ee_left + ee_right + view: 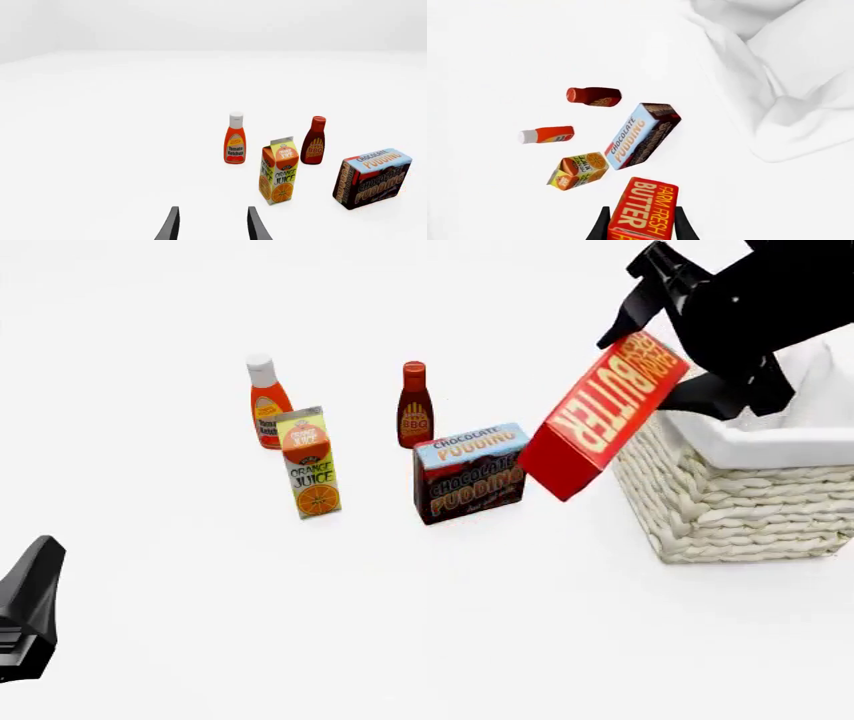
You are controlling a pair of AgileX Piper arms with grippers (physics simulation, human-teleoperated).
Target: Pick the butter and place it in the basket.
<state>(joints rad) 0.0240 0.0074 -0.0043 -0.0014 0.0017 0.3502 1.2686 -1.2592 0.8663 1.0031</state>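
On the plain white bench [400, 640], left to right: left gripper [212, 225], fingers apart and empty; "Tomato Ketchup" bottle [268, 402]; "Orange Juice" carton [310, 462]; "BBQ" bottle [415, 406]; "Chocolate Pudding" box [467, 472]; red "FARM FRESH BUTTER" carton [603, 413], tilted, airborne, clamped in the right gripper [640, 227] beside the cream wicker basket [721, 505].

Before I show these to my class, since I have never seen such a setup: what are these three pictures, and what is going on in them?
These are simulator renders of two robot arms at a white table. One picture looks down from above and behind the arms; the other two come from cameras on each arm's wrist. The right tool holds a red rectangular butter carton, tilted in the air beside a cream woven basket with white cloth lining. On the table stand an orange ketchup bottle, a dark red BBQ sauce bottle, an orange juice carton and a brown-and-blue chocolate pudding box. The left tool is open and holds nothing.
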